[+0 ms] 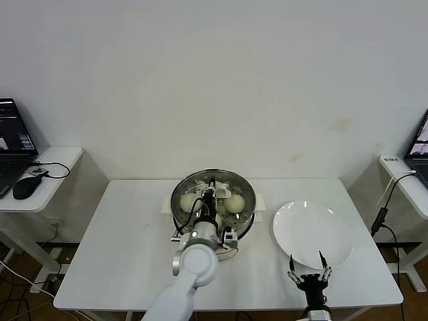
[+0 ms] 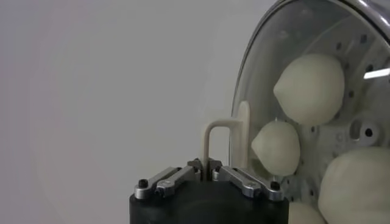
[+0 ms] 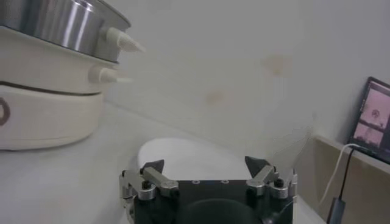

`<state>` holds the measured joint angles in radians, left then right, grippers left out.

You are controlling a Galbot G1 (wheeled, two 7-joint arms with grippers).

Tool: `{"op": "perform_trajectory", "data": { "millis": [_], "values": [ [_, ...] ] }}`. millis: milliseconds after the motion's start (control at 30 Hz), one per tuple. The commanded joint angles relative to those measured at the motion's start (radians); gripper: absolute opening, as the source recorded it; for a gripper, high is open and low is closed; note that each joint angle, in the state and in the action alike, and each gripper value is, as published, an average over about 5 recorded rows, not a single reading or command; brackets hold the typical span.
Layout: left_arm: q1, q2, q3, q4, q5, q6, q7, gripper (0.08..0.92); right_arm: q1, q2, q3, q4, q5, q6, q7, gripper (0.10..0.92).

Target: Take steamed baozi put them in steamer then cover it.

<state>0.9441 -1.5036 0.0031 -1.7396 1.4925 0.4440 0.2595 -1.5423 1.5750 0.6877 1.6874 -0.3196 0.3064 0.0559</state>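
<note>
Now the glass cover (image 2: 292,79) is sitting on the steamer (image 1: 245,189) at the surface's (image 1: 127,241) centre, buns (image 2: 309,88) lying beneath. Left gripper (image 2: 206,165) fingers are pinching the cover's cream handle (image 2: 220,135). Right gripper (image 1: 309,271), fingers spread apart, is hovering at the white plate's (image 1: 312,232) six o'clock edge.

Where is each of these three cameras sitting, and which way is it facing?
Head view: high on the robot, looking down at the white table; the left arm reaches over the steamer, the right gripper waits by the white plate.
Left wrist view: on the left arm, close to the glass cover, at its handle, baozi beneath; left gripper shows.
Right wrist view: low on the right arm, facing across the table; open right gripper shows.
Shared: all three show the steamer.
</note>
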Motion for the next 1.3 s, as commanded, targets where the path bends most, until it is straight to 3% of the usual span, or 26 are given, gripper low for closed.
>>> {"op": "perform_trajectory", "data": {
  "millis": [33,267,400,500,667,833,967,1300],
  "values": [
    [0.058,0.018,-0.001,-0.115,-0.011,-0.007,-0.006,0.273,0.000,0.000,0.000,-0.002,-0.001,-0.001,-0.001,0.823],
    [0.209,0.080,-0.040,-0.308,-0.073,-0.028,-0.029,0.481,-0.004,-0.003,-0.001,-0.007,-0.002,-0.001,-0.003,0.823],
    [0.363,0.125,-0.122,-0.453,-0.232,-0.084,-0.086,0.593,-0.013,-0.015,-0.002,-0.004,0.006,0.002,-0.005,0.823],
    [0.529,0.166,-0.228,-0.526,-0.479,-0.168,-0.208,0.680,-0.018,-0.022,-0.005,0.000,0.022,0.010,-0.014,0.823],
    [0.717,0.231,-0.474,-0.525,-1.239,-0.436,-0.367,0.801,-0.027,-0.030,-0.020,0.012,0.068,0.027,-0.034,0.823],
    [0.798,0.213,-0.607,-0.416,-1.561,-0.642,-0.447,0.822,-0.066,-0.053,-0.039,0.056,0.117,0.046,-0.062,0.823],
    [0.839,0.221,-0.609,-0.388,-1.715,-0.646,-0.463,0.823,-0.115,-0.095,-0.047,0.100,0.170,0.056,-0.084,0.823],
    [0.864,0.222,-0.609,-0.322,-1.789,-0.693,-0.446,0.823,-0.217,-0.156,-0.068,0.194,0.275,0.045,-0.134,0.823]
  ]
}}
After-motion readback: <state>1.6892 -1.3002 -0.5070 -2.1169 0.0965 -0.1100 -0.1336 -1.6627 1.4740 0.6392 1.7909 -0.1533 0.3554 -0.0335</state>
